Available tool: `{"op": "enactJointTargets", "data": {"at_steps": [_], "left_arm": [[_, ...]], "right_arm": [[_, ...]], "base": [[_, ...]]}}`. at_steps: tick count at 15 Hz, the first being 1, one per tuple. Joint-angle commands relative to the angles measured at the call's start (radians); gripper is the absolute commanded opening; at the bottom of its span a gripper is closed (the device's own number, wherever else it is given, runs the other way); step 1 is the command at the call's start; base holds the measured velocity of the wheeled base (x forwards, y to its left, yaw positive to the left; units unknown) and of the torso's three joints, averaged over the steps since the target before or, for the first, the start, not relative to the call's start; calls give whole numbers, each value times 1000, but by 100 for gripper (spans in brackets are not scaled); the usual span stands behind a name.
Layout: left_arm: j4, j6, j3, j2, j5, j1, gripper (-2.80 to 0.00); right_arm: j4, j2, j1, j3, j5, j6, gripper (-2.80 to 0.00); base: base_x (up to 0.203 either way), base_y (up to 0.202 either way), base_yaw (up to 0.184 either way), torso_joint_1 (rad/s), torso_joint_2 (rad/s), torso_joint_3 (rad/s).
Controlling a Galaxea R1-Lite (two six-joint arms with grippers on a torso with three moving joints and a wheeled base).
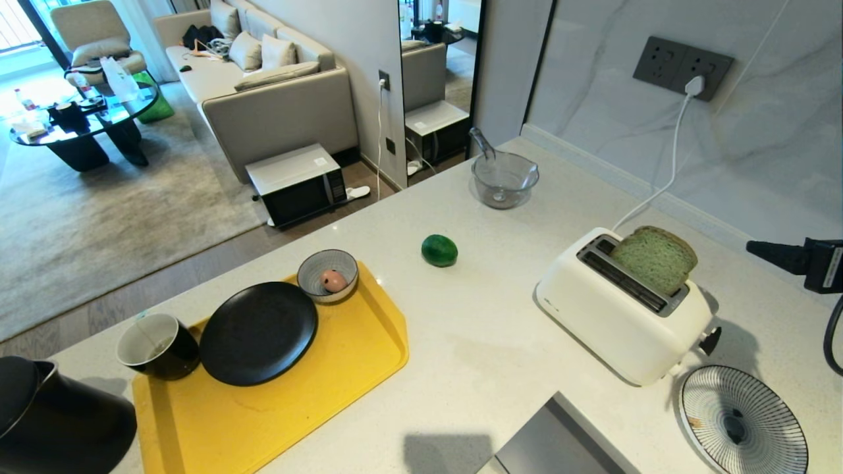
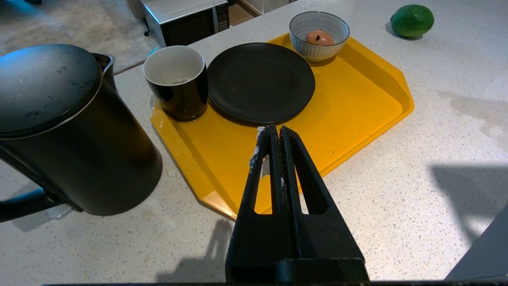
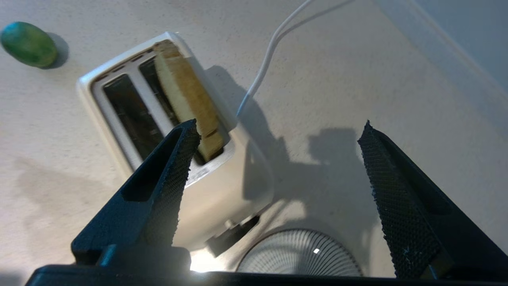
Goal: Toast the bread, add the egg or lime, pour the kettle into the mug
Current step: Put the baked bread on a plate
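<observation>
The pale green bread (image 1: 655,258) (image 3: 186,95) stands half out of the rear slot of the white toaster (image 1: 612,322) (image 3: 222,186). My right gripper (image 3: 280,125) (image 1: 767,253) hovers open and empty just right of the toaster, clear of the bread. The lime (image 1: 439,250) (image 2: 412,20) (image 3: 28,43) lies on the counter. An egg (image 1: 334,280) (image 2: 320,38) sits in a patterned bowl on the yellow tray (image 1: 342,368) (image 2: 357,99). The mug (image 1: 157,345) (image 2: 178,81) stands beside the black kettle (image 1: 53,421) (image 2: 67,131). My left gripper (image 2: 276,129) stays shut and empty above the tray's near edge.
A black plate (image 1: 258,332) (image 2: 260,81) lies on the tray. A striped plate (image 1: 744,421) (image 3: 301,254) sits near the toaster's lever end. A glass bowl (image 1: 504,179) stands at the back. The toaster's white cord (image 1: 665,178) runs to the wall socket.
</observation>
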Motion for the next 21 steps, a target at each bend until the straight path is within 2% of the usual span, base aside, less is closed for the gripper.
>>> {"op": "enactJointTargets", "data": {"at_steps": [1, 3, 8, 13, 21], "left_arm": [[-1, -1, 14, -2, 0, 0, -280], [-1, -1, 14, -2, 0, 0, -280], [-1, -1, 14, -2, 0, 0, -280], [-1, -1, 14, -2, 0, 0, -280], [-1, -1, 14, -2, 0, 0, -280]], "right_arm": [[-122, 132, 3, 10, 43, -31, 0], [-131, 143, 14, 5, 106, -42, 0], [-131, 133, 30, 31, 183, -48, 0], [-131, 179, 88, 0, 179, -50, 0], [-123, 244, 95, -33, 180, -71, 0]], "base": [[0, 0, 0, 0, 0, 0], [0, 0, 0, 0, 0, 0], [0, 0, 0, 0, 0, 0], [0, 0, 0, 0, 0, 0], [0, 0, 0, 0, 0, 0]]}}
